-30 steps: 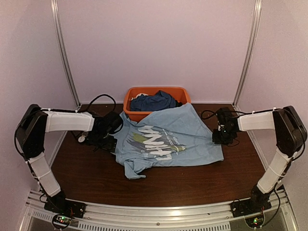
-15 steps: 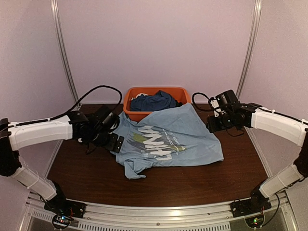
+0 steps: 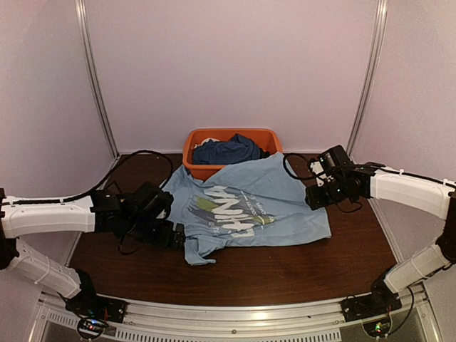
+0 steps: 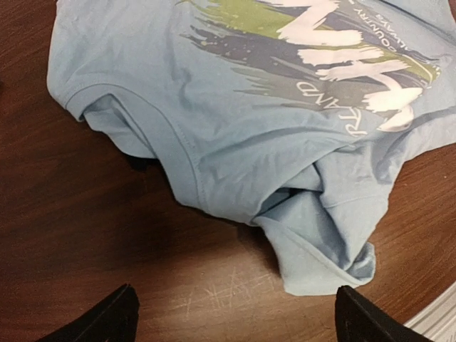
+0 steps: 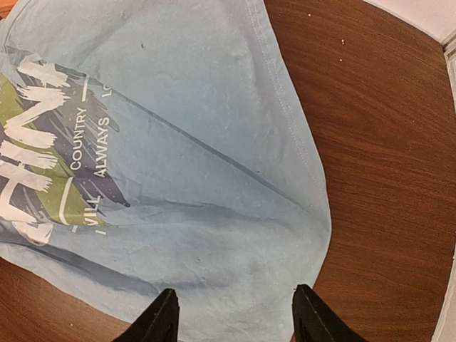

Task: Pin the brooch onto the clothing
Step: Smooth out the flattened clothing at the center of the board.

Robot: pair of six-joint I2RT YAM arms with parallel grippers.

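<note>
The clothing, a light blue T-shirt [image 3: 249, 210] with a white and green chest print, lies spread on the brown table, its far corner against the basket. The brooch is out of view in every frame. My left gripper [image 3: 177, 234] hangs open at the shirt's near left corner. In the left wrist view, the left gripper [image 4: 235, 320] is over bare wood, just short of a folded sleeve [image 4: 320, 242]. My right gripper [image 3: 317, 194] is open above the shirt's right edge. In the right wrist view, the right gripper [image 5: 236, 317] has flat blue cloth [image 5: 185, 142] under its black fingertips [image 5: 160, 317].
An orange basket [image 3: 196, 142] holding a dark blue garment [image 3: 228, 151] stands at the back centre. A black cable [image 3: 121, 167] loops over the table's left side. A metal rail [image 3: 235, 310] runs along the near edge, and walls close in on three sides.
My left arm has swung toward the near side, down the shirt's left edge to its near corner. The right gripper's jaws have opened wider, and it has shifted slightly left over the shirt's edge.
</note>
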